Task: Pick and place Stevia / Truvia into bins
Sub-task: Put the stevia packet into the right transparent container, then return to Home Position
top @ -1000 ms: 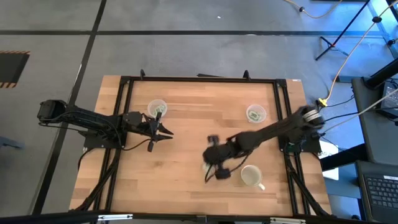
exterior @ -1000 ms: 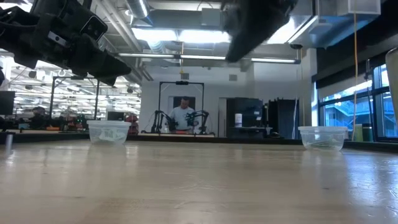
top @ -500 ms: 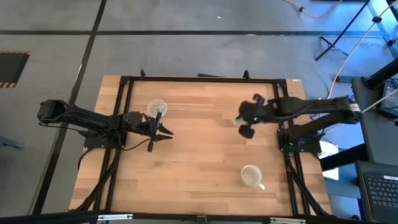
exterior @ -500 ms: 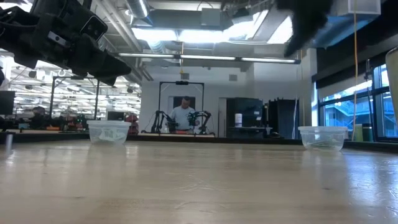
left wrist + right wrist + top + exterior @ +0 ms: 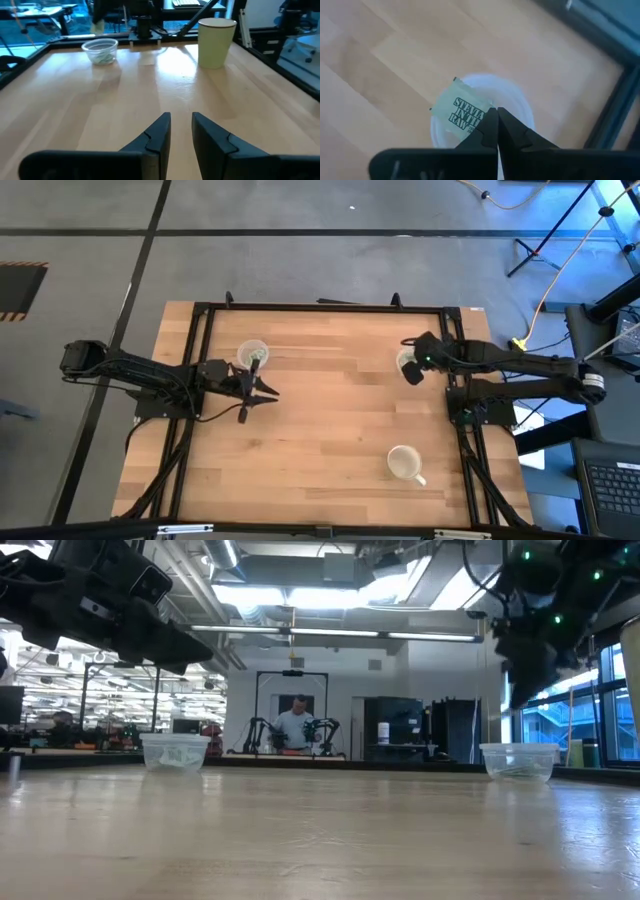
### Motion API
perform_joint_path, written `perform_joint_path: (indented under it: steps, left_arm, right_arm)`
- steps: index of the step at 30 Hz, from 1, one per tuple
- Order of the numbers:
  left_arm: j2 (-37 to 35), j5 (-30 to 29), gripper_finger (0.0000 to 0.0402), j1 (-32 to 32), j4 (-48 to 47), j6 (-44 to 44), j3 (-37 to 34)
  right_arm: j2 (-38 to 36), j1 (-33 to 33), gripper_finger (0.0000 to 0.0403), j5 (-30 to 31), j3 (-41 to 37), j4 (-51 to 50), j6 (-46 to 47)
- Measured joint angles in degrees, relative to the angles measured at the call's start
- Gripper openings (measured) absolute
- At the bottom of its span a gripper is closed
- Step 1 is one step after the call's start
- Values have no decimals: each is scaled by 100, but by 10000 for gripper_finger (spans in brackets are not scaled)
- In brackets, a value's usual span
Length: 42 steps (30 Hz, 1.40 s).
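Your right gripper pinches a Stevia packet directly above the clear cup; left gripper hangs parted.

Pale green packet with dark "Stevia in the Raw" print — held over clear whitish cup. Light wood-grain table, black frame. Cream-white mug — dark thin rim line. Dark black fingers.
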Motion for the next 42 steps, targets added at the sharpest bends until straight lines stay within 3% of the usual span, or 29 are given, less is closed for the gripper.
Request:
perform_joint_path:
  steps: [10,26,32,37,42]
  left_arm:
    - [-1,-630,72,0,0,113,0]
    - [0,-631,72,0,0,93,0]
    - [0,-631,72,0,0,95,0]
    - [0,-631,72,0,-8,91,0]
    - [-97,-589,72,150,333,-445,2]
  right_arm:
    - [-32,-500,0,-619,-1009,836,-26]
    - [-30,-794,4,-761,-1409,1495,-39]
    - [-30,-794,31,-761,-1409,1496,-26]
    - [-34,-794,79,-761,-1404,1494,-25]
    - [-204,-792,119,-762,-1191,1499,15]
